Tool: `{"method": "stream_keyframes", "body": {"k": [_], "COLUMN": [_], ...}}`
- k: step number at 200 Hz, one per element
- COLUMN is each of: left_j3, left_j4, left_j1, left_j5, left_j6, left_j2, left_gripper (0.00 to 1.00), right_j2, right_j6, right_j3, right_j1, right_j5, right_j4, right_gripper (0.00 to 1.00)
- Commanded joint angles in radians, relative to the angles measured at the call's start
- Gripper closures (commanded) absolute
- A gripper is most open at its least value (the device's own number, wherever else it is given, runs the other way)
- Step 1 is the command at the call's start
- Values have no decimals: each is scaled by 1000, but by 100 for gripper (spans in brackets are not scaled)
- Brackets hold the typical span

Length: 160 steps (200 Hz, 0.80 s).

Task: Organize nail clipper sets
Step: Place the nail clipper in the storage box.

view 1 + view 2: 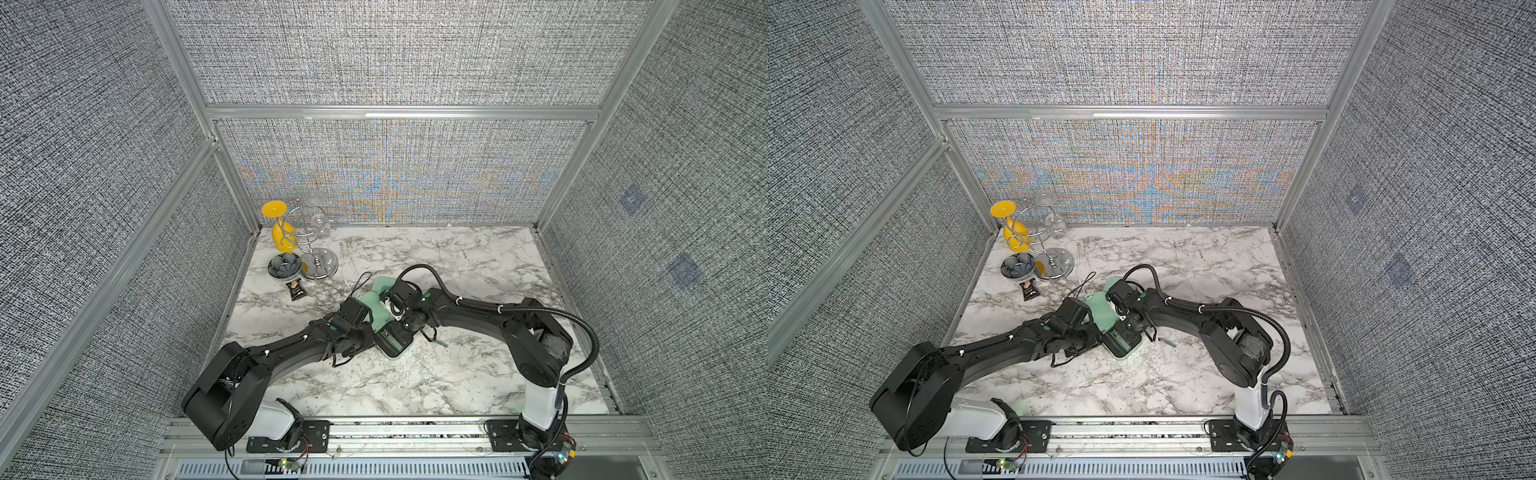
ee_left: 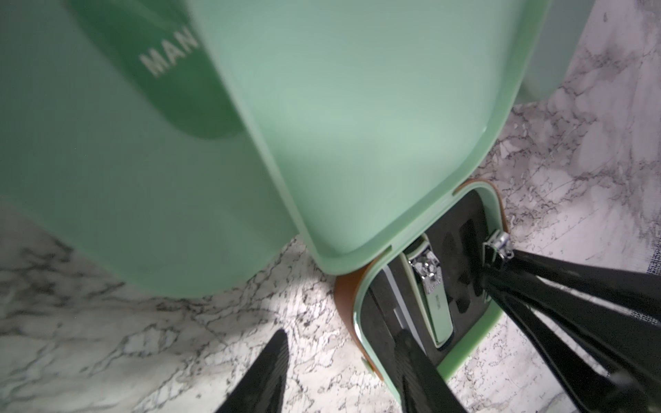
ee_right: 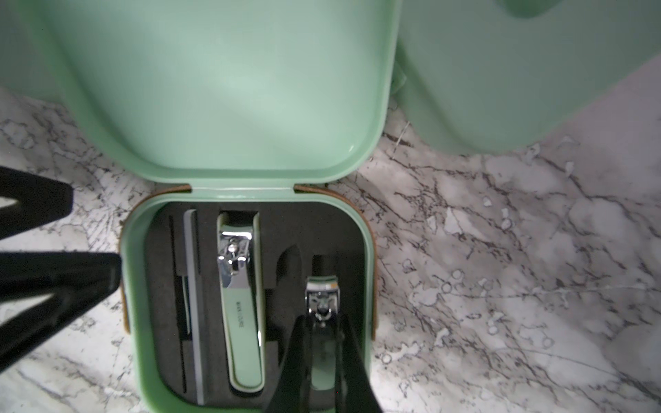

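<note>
1. Grey woven-fabric panels in aluminium framing close in a glossy, white-and-grey marble-patterned tabletop (image 1: 415, 374). Both black arms reach to its middle.
2. An open case (image 1: 392, 345) lies there. It is a mint-green, rounded-square plastic shell with a black foam insert. Its smooth lid (image 3: 229, 89) stands raised at the hinge.
3. A closed case (image 2: 107, 161) of the same mint plastic sits just beside the lid. It carries white letters "MAN" on a darker green patch.
4. The left gripper (image 2: 339, 372) has its fingers spread with marble and the open case's edge seen between them. In the right wrist view one finger (image 3: 89, 271) is at the open case's outer wall.
5. A large clipper (image 3: 239, 311), chrome-headed with a mint lever, lies seated in its foam slot.
6. A flat grey nail file (image 3: 195, 304) fills a narrow slot beside it.
7. The right gripper (image 3: 322, 332) pinches a small clipper (image 3: 322, 296) by its sides, above the foam at the case's corner. Whether the clipper touches the foam cannot be told.
8. A slim loose tool (image 1: 440, 344) lies on the marble near the open case.
</note>
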Motion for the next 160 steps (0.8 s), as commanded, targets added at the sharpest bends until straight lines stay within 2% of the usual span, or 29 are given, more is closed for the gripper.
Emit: {"method": "stream_keyframes", "body": {"k": [1,160], "left_j3": [-2,-12], "left_j4": [5,3], "left_j1": [0,0], "left_j5": [-11,-14], "left_j6": [2,-1], "left_j2": [-4,-16], "left_gripper": [49,49], "right_j2": [2,35], "right_j6": [-20,6], "right_j3": [4,-21], "right_j1": [2,3], "right_j5": [14,39], "right_j4": [11,26], "right_gripper": [96,98]}}
